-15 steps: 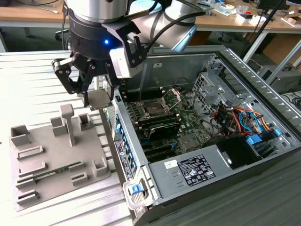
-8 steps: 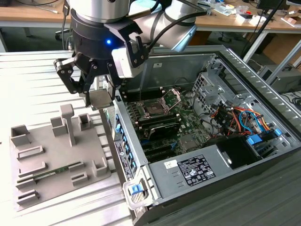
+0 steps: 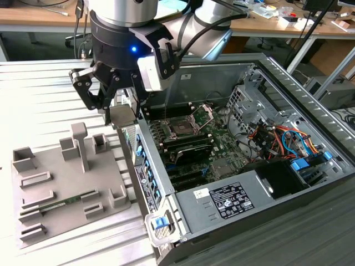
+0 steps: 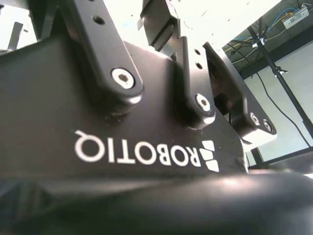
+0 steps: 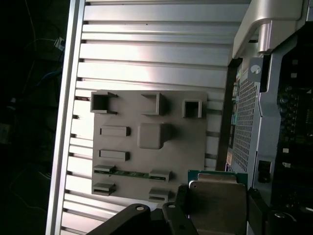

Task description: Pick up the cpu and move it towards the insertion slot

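Exterior view: gripper (image 3: 123, 117) clamped on the cpu (image 3: 122, 116), held in the air above the gap between the grey tray (image 3: 66, 208) and the open computer case (image 3: 310, 100). Insertion slot (image 3: 183, 128) sits inside the case on the motherboard, well apart toward the exterior view's right.

Second wrist view: gripper body and black finger linkages (image 4: 193, 83) close up.

First wrist view: cpu (image 5: 217, 200) pinched between the fingers (image 5: 178, 215), over the case edge, tray (image 5: 195, 147) beside it.

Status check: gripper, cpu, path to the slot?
Gripper shut on cpu, lifted between grey tray and case wall. Insertion slot open, nothing seen blocking it.
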You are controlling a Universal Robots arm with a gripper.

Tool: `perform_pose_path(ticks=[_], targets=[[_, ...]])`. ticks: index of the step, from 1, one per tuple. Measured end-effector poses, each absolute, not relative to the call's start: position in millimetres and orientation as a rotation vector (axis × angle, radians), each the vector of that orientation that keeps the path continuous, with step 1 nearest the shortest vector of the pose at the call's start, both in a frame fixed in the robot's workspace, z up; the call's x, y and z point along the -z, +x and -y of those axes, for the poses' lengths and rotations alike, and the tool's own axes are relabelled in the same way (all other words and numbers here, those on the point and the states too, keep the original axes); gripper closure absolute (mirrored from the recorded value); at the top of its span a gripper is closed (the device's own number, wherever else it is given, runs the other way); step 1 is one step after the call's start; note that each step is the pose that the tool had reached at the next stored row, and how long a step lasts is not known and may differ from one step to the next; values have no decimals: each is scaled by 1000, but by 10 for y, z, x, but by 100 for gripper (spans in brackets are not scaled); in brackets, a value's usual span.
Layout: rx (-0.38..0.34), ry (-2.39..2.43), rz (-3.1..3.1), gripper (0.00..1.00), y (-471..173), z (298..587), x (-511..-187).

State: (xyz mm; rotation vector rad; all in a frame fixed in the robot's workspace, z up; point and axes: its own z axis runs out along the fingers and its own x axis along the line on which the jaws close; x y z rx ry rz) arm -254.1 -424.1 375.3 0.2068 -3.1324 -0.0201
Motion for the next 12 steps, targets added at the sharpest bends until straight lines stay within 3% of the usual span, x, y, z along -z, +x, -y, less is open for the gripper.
perform_pose_path(ticks=[12], targets=[[20,207,3133,45,-2480,4241,-3753]])
